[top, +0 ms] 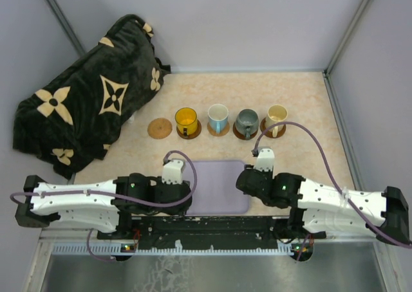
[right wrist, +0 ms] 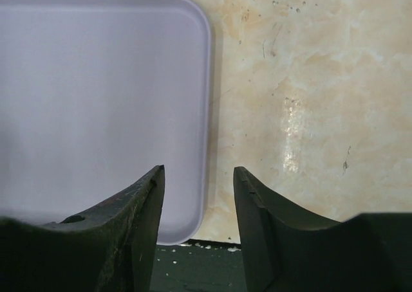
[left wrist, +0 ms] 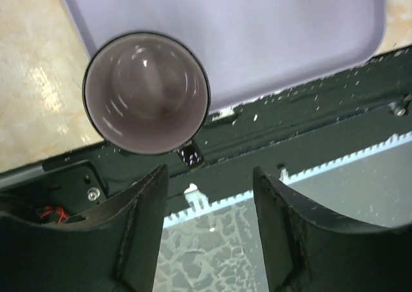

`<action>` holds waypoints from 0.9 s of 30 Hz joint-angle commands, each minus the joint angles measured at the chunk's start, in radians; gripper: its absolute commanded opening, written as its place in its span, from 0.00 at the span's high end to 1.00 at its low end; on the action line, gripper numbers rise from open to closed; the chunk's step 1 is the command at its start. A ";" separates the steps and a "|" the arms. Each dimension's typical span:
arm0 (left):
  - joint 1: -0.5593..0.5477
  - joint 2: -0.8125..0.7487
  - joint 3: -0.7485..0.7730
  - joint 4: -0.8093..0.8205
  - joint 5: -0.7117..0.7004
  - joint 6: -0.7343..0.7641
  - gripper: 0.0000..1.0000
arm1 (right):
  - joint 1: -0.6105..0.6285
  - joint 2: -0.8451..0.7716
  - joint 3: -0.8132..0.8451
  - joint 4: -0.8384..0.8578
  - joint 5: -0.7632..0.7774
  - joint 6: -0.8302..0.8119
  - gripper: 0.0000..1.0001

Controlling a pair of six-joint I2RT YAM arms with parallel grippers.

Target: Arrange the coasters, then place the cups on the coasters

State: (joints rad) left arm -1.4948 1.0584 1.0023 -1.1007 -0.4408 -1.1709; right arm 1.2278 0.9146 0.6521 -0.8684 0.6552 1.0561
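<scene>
At the far side of the counter (top: 302, 99) a bare coaster (top: 159, 127) lies at the left end of a row, and to its right four more coasters (top: 190, 136) each carry a cup: the yellow mug (top: 186, 119), the white mug with a blue handle (top: 218, 118), the grey-green mug (top: 246, 121) and the cream mug (top: 277, 115). The fifth cup, the mauve mug (left wrist: 147, 92), shows only in the left wrist view: it stands upright over the near left corner of the lavender tray (left wrist: 270, 35), its small dark handle turned toward the left claw (left wrist: 209, 176). That claw sits just short of the mug with its two fingers apart, and nothing lies between them; the mug is beyond the fingertips, off to one side, not touched. In the overhead view the left arm covers that corner, so the mug cannot be seen there. The right claw (right wrist: 198, 173) hangs over the tray's near right edge, one finger above the tray and the other above the bare counter beside it; its fingers also stand apart and hold nothing. A dark blanket with cream flowers (top: 84, 92) lies bunched at the far left
</scene>
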 commanded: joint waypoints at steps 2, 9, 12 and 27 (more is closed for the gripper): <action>-0.090 0.046 0.050 -0.135 -0.017 -0.154 0.34 | 0.008 -0.039 0.058 0.006 0.070 -0.039 0.53; -0.139 0.113 0.045 -0.155 -0.017 -0.261 0.30 | 0.008 -0.048 0.049 0.058 0.045 -0.058 0.53; -0.139 0.084 -0.022 -0.107 -0.014 -0.294 0.31 | 0.008 -0.066 0.030 0.085 0.026 -0.075 0.53; -0.140 0.122 -0.130 0.016 -0.056 -0.292 0.30 | 0.008 -0.115 -0.052 0.122 -0.017 -0.064 0.53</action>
State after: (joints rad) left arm -1.6276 1.1320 0.8661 -1.1046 -0.4656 -1.4361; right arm 1.2278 0.8188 0.6060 -0.7887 0.6312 0.9771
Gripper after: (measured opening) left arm 0.686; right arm 0.467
